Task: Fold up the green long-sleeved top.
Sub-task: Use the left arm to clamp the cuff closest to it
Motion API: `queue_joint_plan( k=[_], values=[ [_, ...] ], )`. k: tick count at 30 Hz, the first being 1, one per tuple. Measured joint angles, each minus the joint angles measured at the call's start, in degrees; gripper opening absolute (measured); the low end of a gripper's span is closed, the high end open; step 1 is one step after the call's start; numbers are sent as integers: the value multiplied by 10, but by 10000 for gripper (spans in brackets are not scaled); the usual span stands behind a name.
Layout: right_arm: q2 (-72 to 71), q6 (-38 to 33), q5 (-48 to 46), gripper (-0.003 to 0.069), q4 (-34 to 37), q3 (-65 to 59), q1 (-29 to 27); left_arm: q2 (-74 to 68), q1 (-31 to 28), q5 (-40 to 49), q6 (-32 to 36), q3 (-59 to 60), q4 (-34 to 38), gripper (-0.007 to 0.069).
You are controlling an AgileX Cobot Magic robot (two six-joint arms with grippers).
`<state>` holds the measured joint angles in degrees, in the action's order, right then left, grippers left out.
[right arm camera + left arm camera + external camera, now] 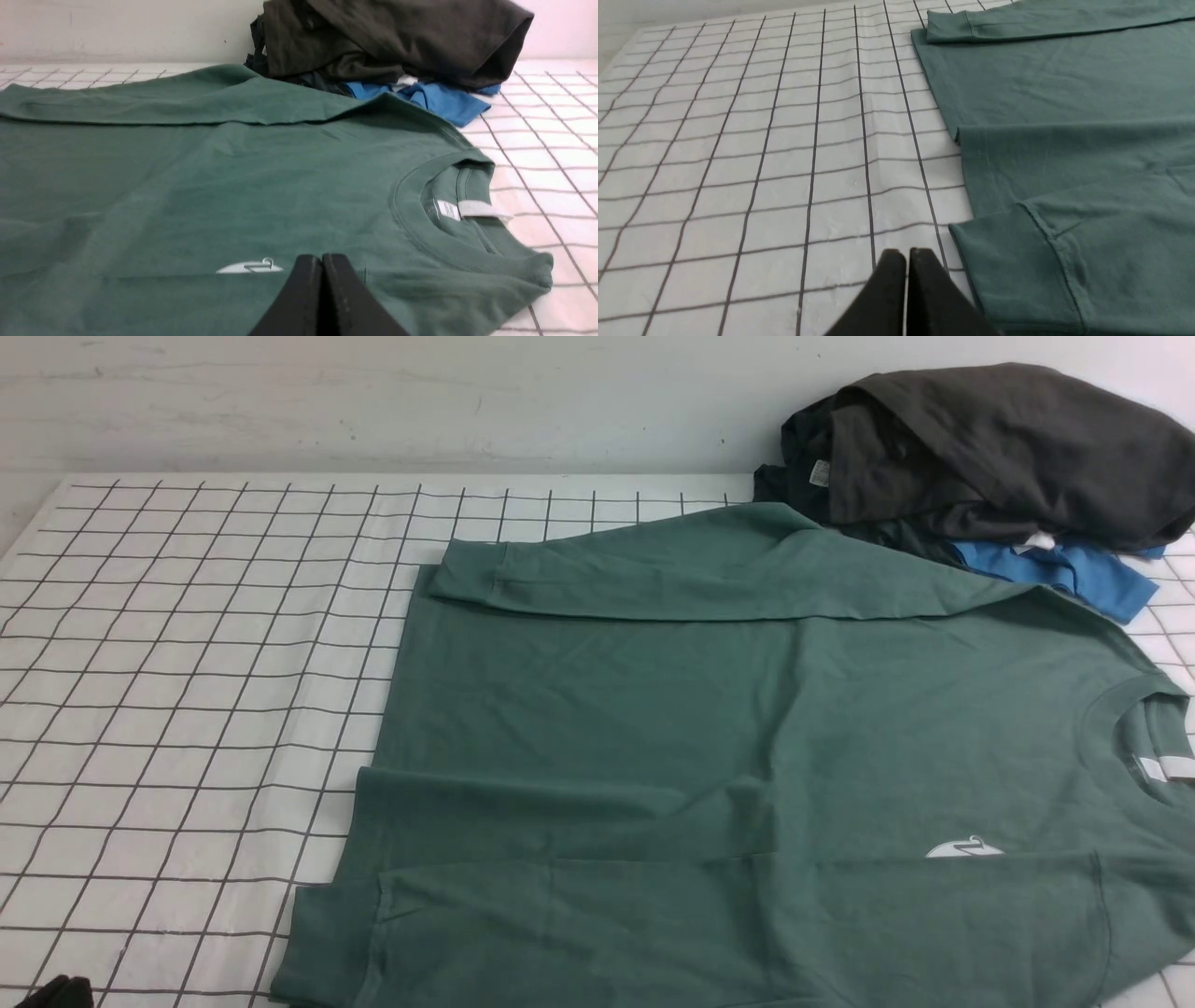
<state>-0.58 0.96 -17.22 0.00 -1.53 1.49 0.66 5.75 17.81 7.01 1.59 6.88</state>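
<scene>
The green long-sleeved top (709, 747) lies flat on the grid cloth, neck to the right, hem to the left. Both sleeves are folded across the body: the far sleeve (653, 579) along the back edge, the near sleeve with its cuff (1008, 270) along the front. The white logo (250, 267) and white neck label (481, 208) face up. My left gripper (904, 254) is shut and empty over the bare cloth, just left of the near cuff. My right gripper (322, 257) is shut and empty in front of the top, short of the logo.
A pile of dark grey garments (990, 448) lies on a bright blue garment (1074, 574) at the back right, touching the top's far shoulder. The white cloth with black grid lines (187, 663) covers the table. A white wall stands behind.
</scene>
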Motion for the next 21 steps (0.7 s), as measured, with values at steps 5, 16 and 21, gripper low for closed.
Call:
queue_joint_plan(
  k=[5, 16, 21],
  values=[
    [0, 2, 164, -14, -8, 0, 0, 0, 0, -142, 0, 1, 0, -7],
    [0, 121, 442, -14, -8, 7, 0, 0, 0, -418, -98, -25, 42, -7],
    [75, 114, 292, -13, -56, 181, 0, -120, 0, -258, -77, -241, 9, -7]
  ],
)
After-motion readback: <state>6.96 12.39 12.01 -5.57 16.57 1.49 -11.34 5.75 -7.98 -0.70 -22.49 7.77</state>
